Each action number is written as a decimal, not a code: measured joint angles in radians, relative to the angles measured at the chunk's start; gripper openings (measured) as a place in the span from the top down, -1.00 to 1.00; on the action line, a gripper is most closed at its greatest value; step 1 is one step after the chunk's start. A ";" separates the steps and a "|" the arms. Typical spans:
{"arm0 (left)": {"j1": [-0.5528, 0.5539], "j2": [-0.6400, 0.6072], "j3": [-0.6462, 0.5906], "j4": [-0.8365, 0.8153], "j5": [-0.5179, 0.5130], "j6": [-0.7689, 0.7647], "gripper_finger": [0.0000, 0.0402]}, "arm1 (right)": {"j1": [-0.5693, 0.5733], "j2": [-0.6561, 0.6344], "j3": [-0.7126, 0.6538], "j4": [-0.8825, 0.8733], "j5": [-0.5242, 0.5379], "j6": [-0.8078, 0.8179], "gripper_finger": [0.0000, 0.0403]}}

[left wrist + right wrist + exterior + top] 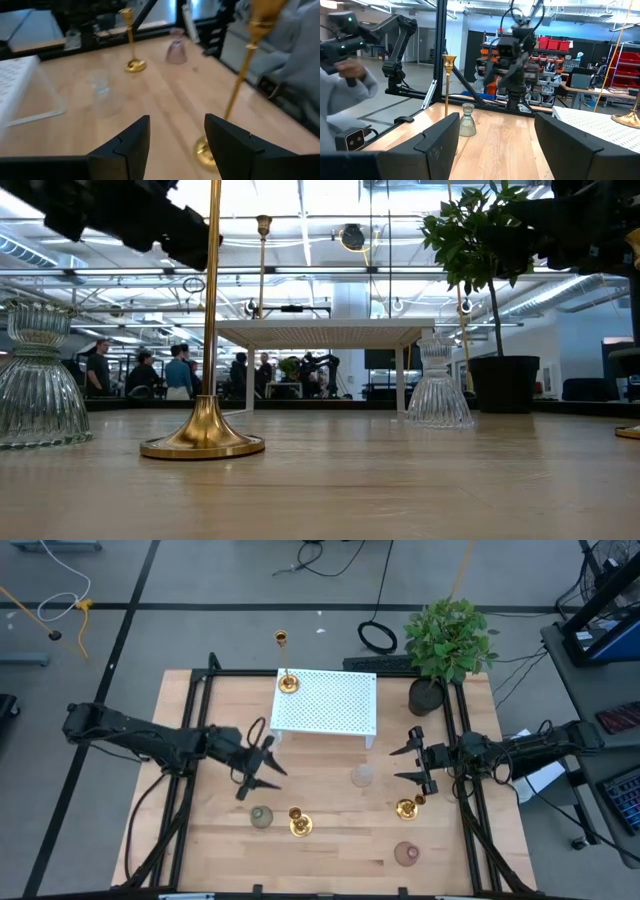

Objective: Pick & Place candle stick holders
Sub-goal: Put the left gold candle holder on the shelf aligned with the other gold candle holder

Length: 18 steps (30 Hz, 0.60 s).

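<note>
Three gold sticks stand upright on their round bases. The tallest (287, 680) is on the white stand's far left corner. One (300, 824) stands on the table near the front, beside the green glass holder (261, 817). One (407, 807) stands at the right. The clear holder (362, 776) sits mid-table and the pink holder (406, 853) near the front right. My left gripper (262, 765) is open and empty above the table, far-left of the front stick (235, 100). My right gripper (412, 762) is open and empty, just beyond the right stick.
The white perforated stand (325, 700) stands at the table's far middle. A potted plant (445, 640) is at the far right corner. The clear holder sits between the two grippers. A person's sleeve (345, 85) shows beyond the table's edge, and people (140, 370) stand in the room behind.
</note>
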 joint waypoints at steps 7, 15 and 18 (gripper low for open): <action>-0.144 0.126 -0.042 0.220 -0.138 -0.080 0.03 | 0.000 0.000 0.000 0.000 0.000 0.003 -0.26; -0.228 0.297 -0.042 0.511 -0.147 -0.122 0.03 | 0.000 0.001 0.000 0.000 0.000 0.003 -0.26; -0.246 0.335 -0.042 0.585 -0.141 -0.125 0.03 | 0.000 0.001 0.000 0.000 0.000 0.003 -0.26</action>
